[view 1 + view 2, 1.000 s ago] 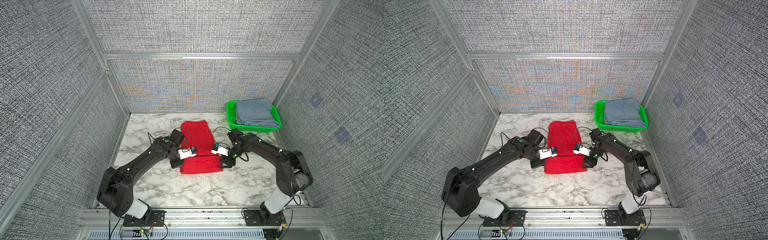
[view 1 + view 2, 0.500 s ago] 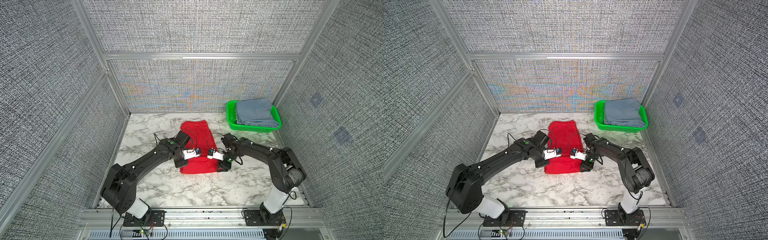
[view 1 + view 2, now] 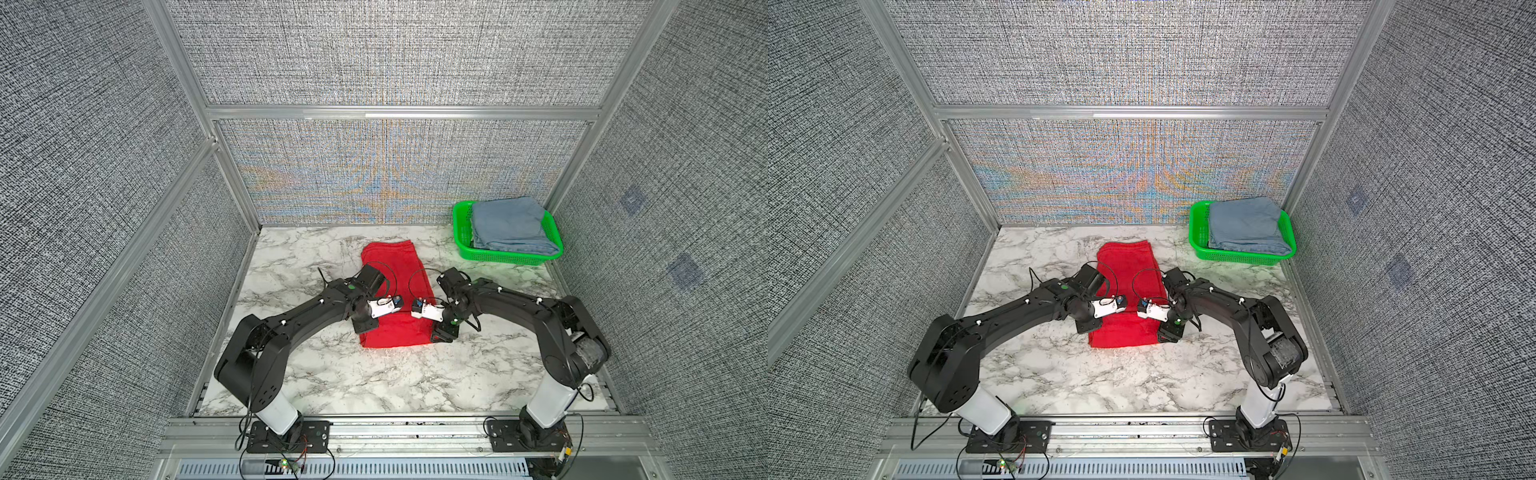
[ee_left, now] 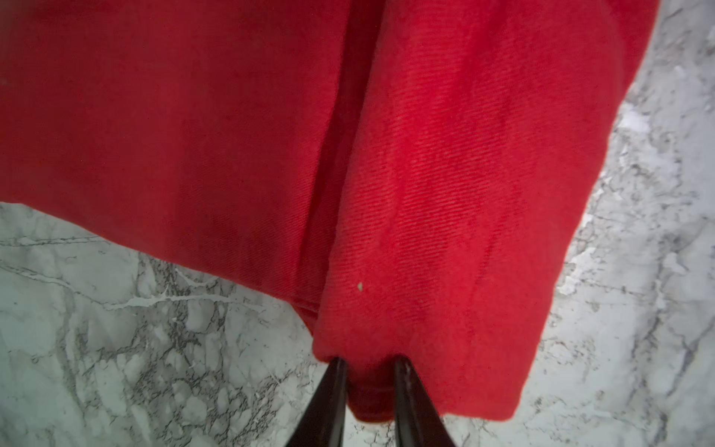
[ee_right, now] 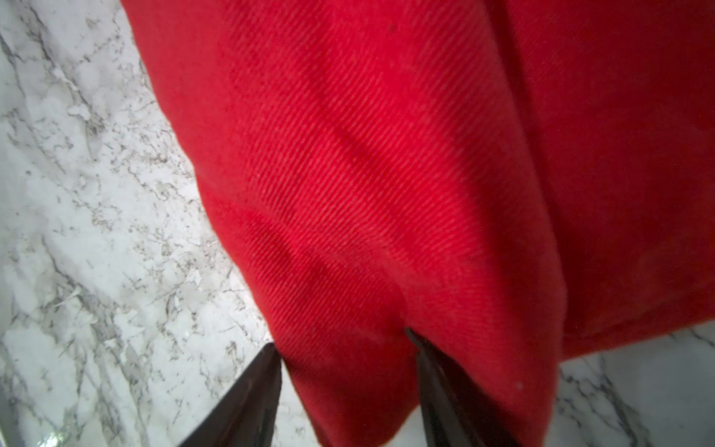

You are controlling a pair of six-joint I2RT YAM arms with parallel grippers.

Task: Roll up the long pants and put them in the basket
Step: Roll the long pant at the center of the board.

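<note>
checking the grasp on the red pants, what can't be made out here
right gripper's hold: red long pants cover one fingertip, right wrist view.
left gripper: in both top views its fingers hide under its wrist.
green basket's floor: mostly covered by the folded denim garment, both top views.

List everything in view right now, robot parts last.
long pants: one, bright red, middle of the table, near end gathered up
basket: one, green, far right corner of the table
folded garment: one, blue-grey, inside the basket
table: one, white-grey marble, under everything
wall panels: three, grey woven, behind and at both sides
left arm: one, black, at the pants' left edge
right arm: one, black, at the pants' right edge
left gripper: one, black, closing on a fold of the pants
right gripper: one, black, part open around a thicker fold
</note>
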